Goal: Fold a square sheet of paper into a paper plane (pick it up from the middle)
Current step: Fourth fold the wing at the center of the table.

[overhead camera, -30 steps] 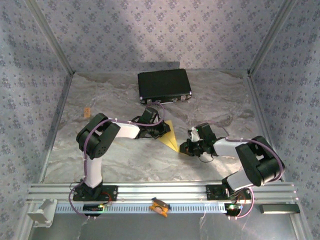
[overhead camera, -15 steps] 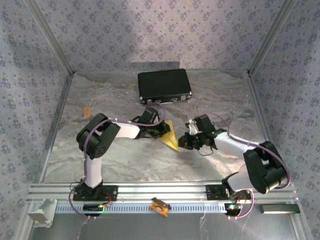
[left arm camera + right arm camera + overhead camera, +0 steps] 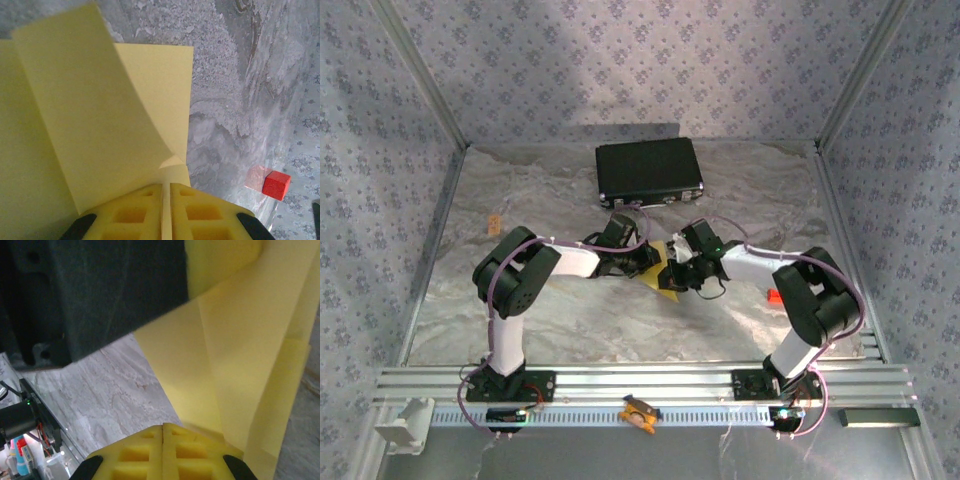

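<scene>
The square sheet of paper [image 3: 666,287] is yellow and partly folded, with one flap standing up, and it is held just above the middle of the table. My left gripper [image 3: 644,262] is shut on it. In the left wrist view the sheet [image 3: 100,120] runs edge-on between the two yellow pads of this gripper [image 3: 166,186]. My right gripper [image 3: 678,273] sits at the sheet's right side, close to the left one. In the right wrist view its pads [image 3: 163,426] are pressed together with nothing between them. The paper [image 3: 240,360] lies just beyond and beside the tips.
A black rectangular case [image 3: 649,171] lies at the back of the table. A small red block [image 3: 773,296] sits on the right, with the same block [image 3: 276,184] in the left wrist view. A small orange piece [image 3: 495,222] lies far left. The left gripper's dark body [image 3: 90,290] is close beside the right one.
My right arm has swung left across the table until its gripper meets the paper, and its jaws have closed fully. The left gripper and the paper have stayed put.
</scene>
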Tool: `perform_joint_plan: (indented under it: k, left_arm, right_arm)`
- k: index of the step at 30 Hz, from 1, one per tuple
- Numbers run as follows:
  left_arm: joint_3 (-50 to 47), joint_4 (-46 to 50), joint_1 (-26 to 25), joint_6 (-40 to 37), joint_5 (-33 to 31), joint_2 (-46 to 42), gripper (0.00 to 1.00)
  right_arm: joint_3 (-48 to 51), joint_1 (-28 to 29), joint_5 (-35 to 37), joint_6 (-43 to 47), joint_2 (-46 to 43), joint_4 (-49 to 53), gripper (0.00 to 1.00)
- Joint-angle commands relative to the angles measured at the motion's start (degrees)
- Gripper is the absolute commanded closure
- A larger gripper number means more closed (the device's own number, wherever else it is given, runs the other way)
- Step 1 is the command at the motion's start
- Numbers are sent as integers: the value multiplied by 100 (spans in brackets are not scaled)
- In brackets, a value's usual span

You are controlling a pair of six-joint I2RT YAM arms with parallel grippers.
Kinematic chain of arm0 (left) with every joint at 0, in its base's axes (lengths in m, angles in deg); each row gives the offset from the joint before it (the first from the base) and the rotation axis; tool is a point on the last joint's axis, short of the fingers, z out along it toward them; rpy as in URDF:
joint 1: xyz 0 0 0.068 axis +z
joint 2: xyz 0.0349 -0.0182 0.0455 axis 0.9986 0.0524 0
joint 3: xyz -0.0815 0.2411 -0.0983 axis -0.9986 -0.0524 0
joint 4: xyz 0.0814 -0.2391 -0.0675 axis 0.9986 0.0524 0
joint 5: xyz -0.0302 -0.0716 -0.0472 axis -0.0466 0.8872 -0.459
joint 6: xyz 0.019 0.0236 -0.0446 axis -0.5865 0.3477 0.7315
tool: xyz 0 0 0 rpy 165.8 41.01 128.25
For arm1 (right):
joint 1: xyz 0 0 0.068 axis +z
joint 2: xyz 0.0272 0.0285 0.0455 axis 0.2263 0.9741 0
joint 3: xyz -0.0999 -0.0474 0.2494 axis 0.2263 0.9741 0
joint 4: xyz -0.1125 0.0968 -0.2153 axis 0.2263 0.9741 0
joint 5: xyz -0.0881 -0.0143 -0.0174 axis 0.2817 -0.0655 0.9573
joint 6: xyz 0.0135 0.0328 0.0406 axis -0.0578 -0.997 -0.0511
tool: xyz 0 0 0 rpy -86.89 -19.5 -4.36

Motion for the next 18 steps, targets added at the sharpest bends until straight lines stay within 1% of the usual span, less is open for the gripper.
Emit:
perform_joint_plan:
  k: [1, 10, 18]
  left_arm:
    - [-102, 228, -32, -71, -10, 230, 88]
    - [-97, 219, -25, -70, -6, 231, 88]
    - [-108, 216, -33, -61, -25, 245, 88]
  right_arm:
    - [-187, -10, 268, 196, 187, 285, 99]
    - [-209, -71, 147, 243, 297, 217, 99]
    - [117, -210, -100, 189, 343, -23, 99]
